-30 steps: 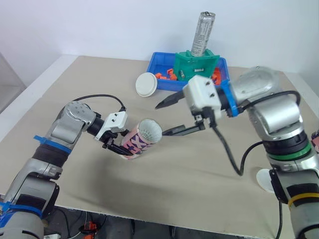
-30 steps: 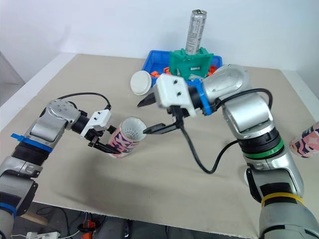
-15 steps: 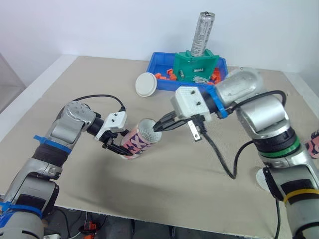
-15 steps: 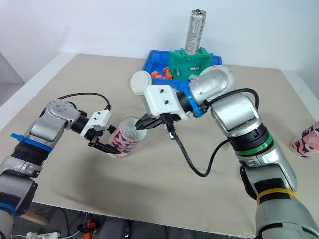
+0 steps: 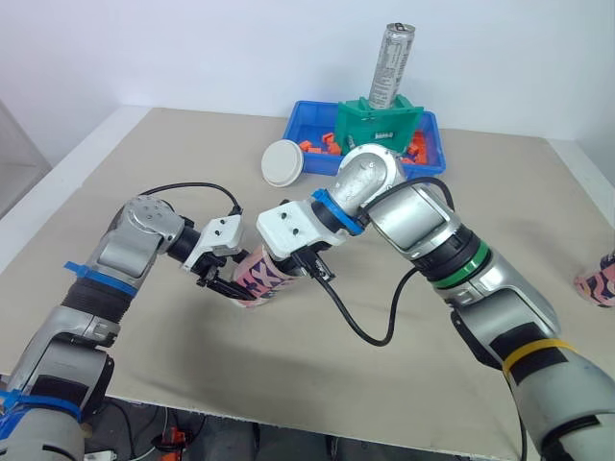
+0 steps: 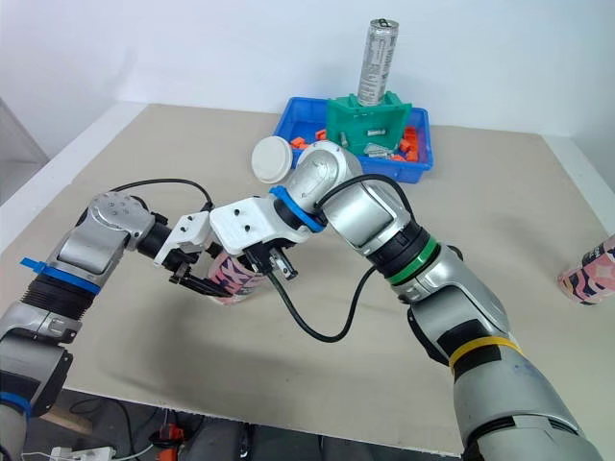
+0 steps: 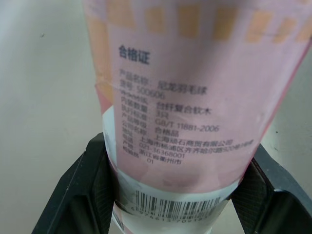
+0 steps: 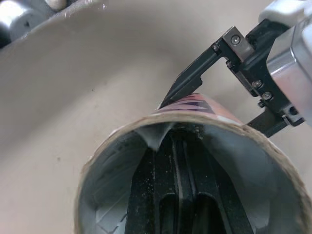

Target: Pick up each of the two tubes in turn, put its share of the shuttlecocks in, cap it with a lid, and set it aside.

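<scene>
Right tool (image 8: 179, 146), fingers pinched together, deep in tube (image 5: 261, 279) mouth, likely seating shuttlecock (image 8: 155, 136). Left tool (image 5: 233, 275) clamps tube base, tube tilted, mid-desk (image 5: 144, 154). Lid (image 5: 282, 162) at 12 o'clock unused; second tube (image 5: 601, 280) at 3 o'clock untouched. Capping, second fill remain.

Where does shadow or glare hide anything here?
Left wrist view: the pink printed cardboard tube shows no glare. Right wrist view: its inside is shaded, darkest around the right gripper. Left eye view: soft sheen on the silver can.
</scene>
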Motion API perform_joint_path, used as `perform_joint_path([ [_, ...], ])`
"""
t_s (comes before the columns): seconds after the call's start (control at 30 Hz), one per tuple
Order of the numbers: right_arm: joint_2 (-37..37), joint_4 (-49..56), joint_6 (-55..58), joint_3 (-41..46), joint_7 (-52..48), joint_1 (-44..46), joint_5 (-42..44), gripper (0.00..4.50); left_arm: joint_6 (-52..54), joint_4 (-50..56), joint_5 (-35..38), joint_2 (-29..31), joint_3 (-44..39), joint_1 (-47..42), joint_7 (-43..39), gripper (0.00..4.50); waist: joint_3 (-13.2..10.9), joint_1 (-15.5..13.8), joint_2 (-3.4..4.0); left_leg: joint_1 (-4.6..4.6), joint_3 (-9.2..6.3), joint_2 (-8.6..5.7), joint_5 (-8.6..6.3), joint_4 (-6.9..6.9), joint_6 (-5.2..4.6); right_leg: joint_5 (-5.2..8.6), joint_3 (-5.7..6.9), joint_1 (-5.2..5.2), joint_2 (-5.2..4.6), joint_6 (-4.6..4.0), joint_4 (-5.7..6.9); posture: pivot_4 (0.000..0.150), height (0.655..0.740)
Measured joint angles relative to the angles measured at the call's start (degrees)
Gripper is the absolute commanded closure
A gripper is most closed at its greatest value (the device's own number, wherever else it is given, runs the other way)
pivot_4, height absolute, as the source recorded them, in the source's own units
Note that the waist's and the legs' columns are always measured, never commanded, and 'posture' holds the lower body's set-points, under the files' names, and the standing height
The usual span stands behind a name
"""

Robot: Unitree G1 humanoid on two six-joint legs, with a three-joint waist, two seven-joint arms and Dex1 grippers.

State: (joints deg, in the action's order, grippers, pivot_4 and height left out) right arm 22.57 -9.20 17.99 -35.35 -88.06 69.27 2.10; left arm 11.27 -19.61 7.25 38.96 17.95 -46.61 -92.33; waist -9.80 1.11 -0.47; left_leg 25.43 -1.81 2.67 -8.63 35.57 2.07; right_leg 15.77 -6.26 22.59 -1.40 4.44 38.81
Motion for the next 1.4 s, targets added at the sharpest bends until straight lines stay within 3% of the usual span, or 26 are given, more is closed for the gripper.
perform_joint_path([
  [0.37, 3.9, 0.6, 6.9, 8.0, -1.1, 1.3, 6.7, 4.48, 0.5, 0.0, 0.2, -0.1, -0.7, 0.2, 0.1, 1.57, 0.0, 0.0, -0.03, 0.06, -0.07, 0.02, 0.01, -0.03, 0.02, 0.10, 0.06, 0.22, 0.06, -0.14, 0.28, 0.150, 0.7275],
  [0.6, 22.3, 5.5, 8.7, 15.4, -1.9, 0.3, 13.2, 4.48, 0.4, 0.0, 1.0, -2.6, -1.9, 0.8, 1.5, 1.57, -0.1, -0.1, -0.12, 0.26, 0.11, -0.01, 0.01, -0.02, 0.04, 0.16, 0.04, 0.35, -0.08, -0.17, 0.20, 0.150, 0.7275],
  [0.73, 32.4, 7.0, 8.4, 21.1, -2.0, -4.8, 15.4, 4.48, 0.5, 2.3, 4.2, -6.6, -3.3, 2.2, 4.2, 1.57, -0.2, 0.1, -0.19, 0.75, 0.02, 0.04, 0.01, -0.07, 0.03, 0.15, 0.11, 0.80, 0.00, -0.31, 0.27, 0.150, 0.7275],
  [0.9, 42.6, 6.8, 8.3, 25.3, -1.9, -12.4, 14.1, 2.84, 1.7, 6.5, 7.6, -10.7, -5.4, 4.8, 8.2, 1.57, -0.2, 0.9, -0.16, 0.74, 0.05, 0.06, -0.06, -0.18, -0.05, 0.23, 0.16, 0.76, 0.00, -0.36, 0.22, 0.150, 0.7275],
  [1.03, 53.2, 7.4, 6.8, 25.5, -2.1, -28.6, 13.4, 1.24, 1.4, 8.7, 8.7, -16.9, -4.0, 12.2, 13.4, 1.57, -0.3, 0.7, 0.02, 0.82, 0.12, 0.01, -0.11, -0.03, -0.06, 0.27, 0.11, 0.78, -0.06, -0.28, 0.25, 0.150, 0.7275],
  [1.13, 59.2, 7.2, 4.5, 26.7, -2.1, -35.6, 14.5, 1.24, 0.2, 9.0, 7.6, -19.8, -3.0, 14.8, 17.5, 1.57, -0.3, 0.9, 0.21, 0.63, 0.15, 0.02, -0.10, -0.01, -0.06, 0.23, 0.07, 0.66, -0.04, -0.27, 0.25, 0.150, 0.7275],
  [1.4, 61.0, 9.3, 3.5, 33.4, -1.7, -50.0, 15.0, 1.24, -0.1, 9.4, 6.9, -25.8, -1.6, 17.0, 25.4, 1.57, -0.3, 1.5, 0.21, 0.48, 0.20, 0.03, 0.26, 0.06, -0.01, 0.05, -0.01, 0.57, -0.02, 0.07, 0.25, 0.150, 0.7275],
])
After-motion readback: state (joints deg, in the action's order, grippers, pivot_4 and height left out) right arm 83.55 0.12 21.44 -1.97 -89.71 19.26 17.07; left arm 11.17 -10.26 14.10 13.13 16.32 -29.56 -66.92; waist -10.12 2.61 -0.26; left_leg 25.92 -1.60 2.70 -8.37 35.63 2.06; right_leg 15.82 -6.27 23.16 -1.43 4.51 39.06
